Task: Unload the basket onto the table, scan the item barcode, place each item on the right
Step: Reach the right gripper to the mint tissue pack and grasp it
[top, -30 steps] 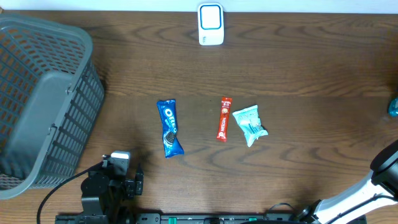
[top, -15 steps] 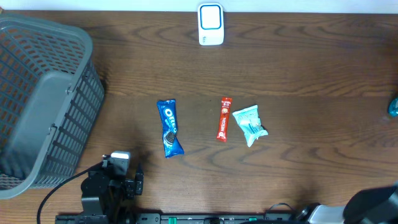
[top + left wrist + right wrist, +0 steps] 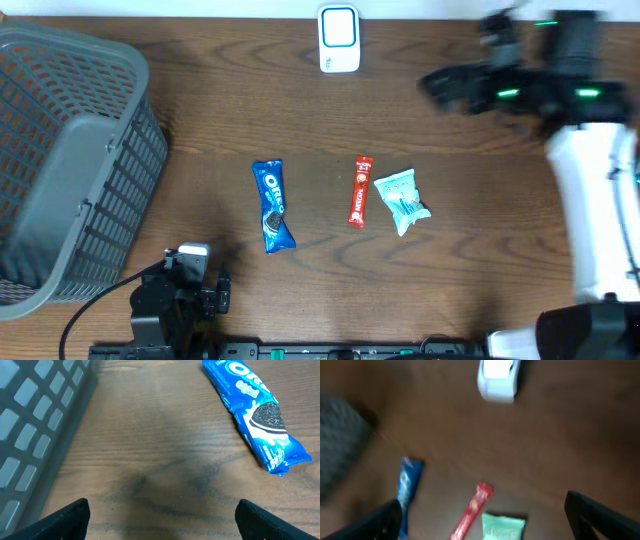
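Swinging up from the near right corner, where it sat a second ago, the right arm [image 3: 590, 200] now reaches across the far right part of the table [image 3: 480, 260], its dark wrist smeared by motion. Nothing else has shifted.

Three items lie in a loose row at mid-table, none of them held. The blue Oreo pack [image 3: 272, 205] lies lengthwise, furthest left and well apart from the other two. The red stick sachet [image 3: 360, 191] lies just beside the mint-green snack packet [image 3: 401, 200], which is the rightmost; whether the two touch cannot be told. No barcode can be made out on any of them. The white scanner [image 3: 339, 39], with its blue-framed face, stands at the far edge, well apart from the row.

The right gripper [image 3: 481, 512] is spread wide with nothing between its fingers. Its blurred wrist view looks down on the scanner at the top and the three items below. It hangs to the right of the scanner and beyond the packets.

The left gripper [image 3: 162, 512] is also spread wide and empty, low at the near left edge. The Oreo pack lies ahead of it and to its right. A grey plastic basket [image 3: 120, 190] sits tilted at the table's left end, its latticed wall just beside the left arm.
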{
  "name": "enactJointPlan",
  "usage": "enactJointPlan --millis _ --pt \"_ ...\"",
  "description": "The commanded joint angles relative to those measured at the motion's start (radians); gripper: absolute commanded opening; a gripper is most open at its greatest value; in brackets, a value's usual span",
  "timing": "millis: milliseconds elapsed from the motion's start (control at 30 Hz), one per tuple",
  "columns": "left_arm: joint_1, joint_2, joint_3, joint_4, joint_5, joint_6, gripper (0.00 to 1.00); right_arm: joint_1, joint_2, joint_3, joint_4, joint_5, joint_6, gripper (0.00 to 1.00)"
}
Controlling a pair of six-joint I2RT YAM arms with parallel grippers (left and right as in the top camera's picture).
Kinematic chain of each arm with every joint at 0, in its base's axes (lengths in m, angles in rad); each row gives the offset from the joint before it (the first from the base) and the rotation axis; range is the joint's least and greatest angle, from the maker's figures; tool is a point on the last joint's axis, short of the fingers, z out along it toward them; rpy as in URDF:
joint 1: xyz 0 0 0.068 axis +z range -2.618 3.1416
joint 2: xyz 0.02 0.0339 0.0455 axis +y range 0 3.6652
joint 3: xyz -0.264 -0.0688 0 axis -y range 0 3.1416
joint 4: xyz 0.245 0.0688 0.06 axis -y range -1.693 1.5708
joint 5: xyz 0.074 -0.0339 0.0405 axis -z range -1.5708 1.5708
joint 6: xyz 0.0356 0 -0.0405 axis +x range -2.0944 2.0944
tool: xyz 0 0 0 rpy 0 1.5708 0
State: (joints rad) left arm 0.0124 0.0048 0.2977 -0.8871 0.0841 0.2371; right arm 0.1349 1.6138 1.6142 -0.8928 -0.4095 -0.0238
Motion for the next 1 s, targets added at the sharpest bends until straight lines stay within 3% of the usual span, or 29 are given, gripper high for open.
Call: enactJointPlan --millis 0,67,167,533,733,967 --pt "0.004 0.000 -0.002 -0.003 0.010 0.009 0.93 0.243 0.032 -0.006 -0.047 0.618 0.098 0.99" --pt "0.004 0.000 -0.002 -0.003 0.010 0.009 0.93 0.354 0.076 -0.008 -0.087 0.781 0.168 0.98" --pt "0.004 0.000 -0.002 -0.003 0.010 0.009 0.93 0.476 0.177 -0.008 -0.183 0.911 0.266 0.88" --pt "0.004 0.000 -0.002 -0.002 0.010 0.009 0.93 0.580 0.457 -0.011 -0.401 0.962 0.431 0.77" --pt "0.004 0.000 -0.002 -0.003 0.010 0.009 0.93 0.581 0.470 -0.107 -0.374 0.957 0.439 0.78" --pt "0.004 0.000 -0.002 -0.003 0.010 0.010 0.93 0.580 0.470 -0.273 -0.217 0.950 0.438 0.77"
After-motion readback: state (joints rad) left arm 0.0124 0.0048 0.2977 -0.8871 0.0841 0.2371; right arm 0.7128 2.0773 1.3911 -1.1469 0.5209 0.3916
